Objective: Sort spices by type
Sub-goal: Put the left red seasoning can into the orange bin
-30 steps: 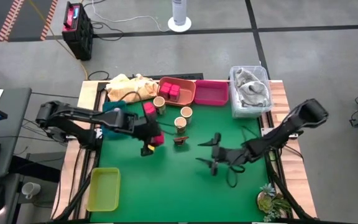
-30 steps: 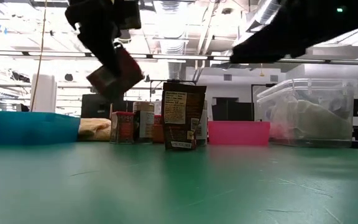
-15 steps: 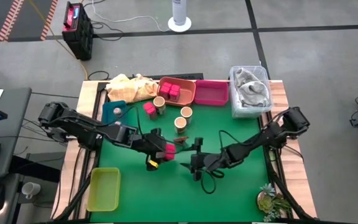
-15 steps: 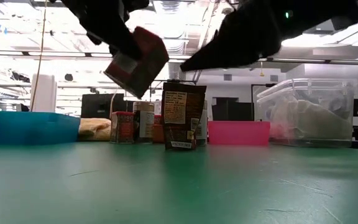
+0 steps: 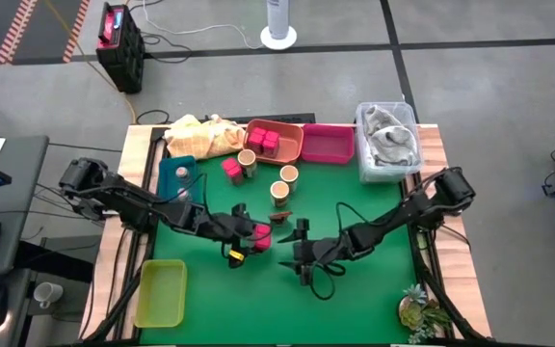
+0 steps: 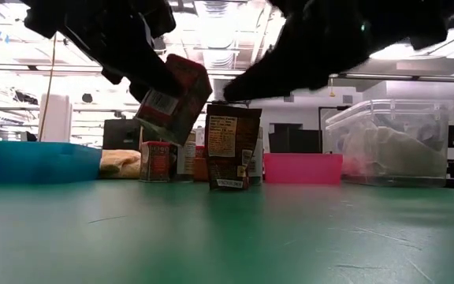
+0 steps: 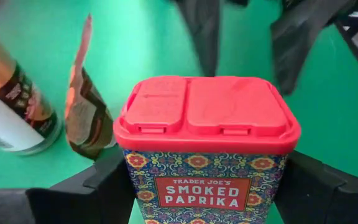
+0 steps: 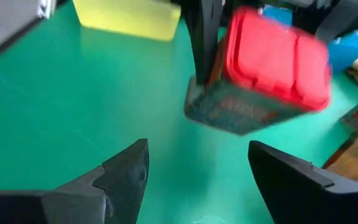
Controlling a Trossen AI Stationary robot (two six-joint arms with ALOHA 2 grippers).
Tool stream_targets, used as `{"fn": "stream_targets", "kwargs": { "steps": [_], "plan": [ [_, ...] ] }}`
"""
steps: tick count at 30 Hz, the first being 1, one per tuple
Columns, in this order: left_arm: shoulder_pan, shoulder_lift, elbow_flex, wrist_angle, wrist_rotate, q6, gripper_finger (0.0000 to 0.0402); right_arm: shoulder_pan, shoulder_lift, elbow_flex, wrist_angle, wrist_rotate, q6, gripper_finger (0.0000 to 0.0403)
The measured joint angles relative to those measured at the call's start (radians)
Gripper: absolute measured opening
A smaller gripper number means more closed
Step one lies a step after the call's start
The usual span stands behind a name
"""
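Holding a red-lidded paprika tin clamped between its fingers above the middle of the green table, the left gripper offers it toward the right gripper, whose 2 fingers stand apart, seemingly for a handover.

Yellow-green tray sits apart from clear bin

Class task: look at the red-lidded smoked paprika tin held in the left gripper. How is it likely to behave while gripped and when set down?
The smoked paprika tin looks rigid, so the left gripper should not crush it. Its flat sides probably give a secure grip. Being boxy, it likely won't roll, but set down tilted as in the low view, it might topple.
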Motion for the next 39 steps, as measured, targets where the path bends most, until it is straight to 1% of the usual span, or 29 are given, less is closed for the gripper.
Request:
{"fn": "stream_targets", "kwargs": {
  "steps": [5,7,10,13,16,25,32,35,39],
  "plan": [
    [-0.024,0.028,-0.001,-0.001,0.000,0.002,0.0293,-0.024,0.069,0.006,0.052,-0.002,-0.003,0.0301],
    [-0.033,0.050,0.002,0.007,-0.001,0.002,0.0293,-0.035,0.071,0.011,0.060,-0.020,-0.004,0.0301],
    [-0.043,0.099,0.000,0.003,0.000,0.001,0.0294,-0.055,0.071,0.018,0.073,-0.078,0.003,0.0301],
    [-0.046,0.150,0.001,0.008,-0.001,0.001,0.0296,-0.063,0.071,0.017,0.083,-0.101,0.006,0.0301],
    [-0.049,0.178,0.009,0.051,-0.003,-0.001,0.0297,-0.063,0.071,0.017,0.041,-0.108,0.020,0.0301],
    [-0.050,0.176,0.006,0.098,-0.009,0.033,0.0297,-0.055,0.069,0.017,-0.005,-0.106,0.057,0.0301],
    [-0.049,0.175,0.007,0.094,-0.025,0.035,0.0298,-0.055,0.010,0.016,-0.149,-0.106,0.088,0.0301],
    [-0.049,0.174,0.008,0.114,-0.025,0.041,0.0298,-0.055,0.003,0.017,-0.162,-0.110,0.110,0.0301],
    [-0.049,0.174,0.008,0.147,-0.034,0.077,0.0298,-0.058,0.005,0.016,-0.140,-0.153,0.109,0.0301]
  ]
}}
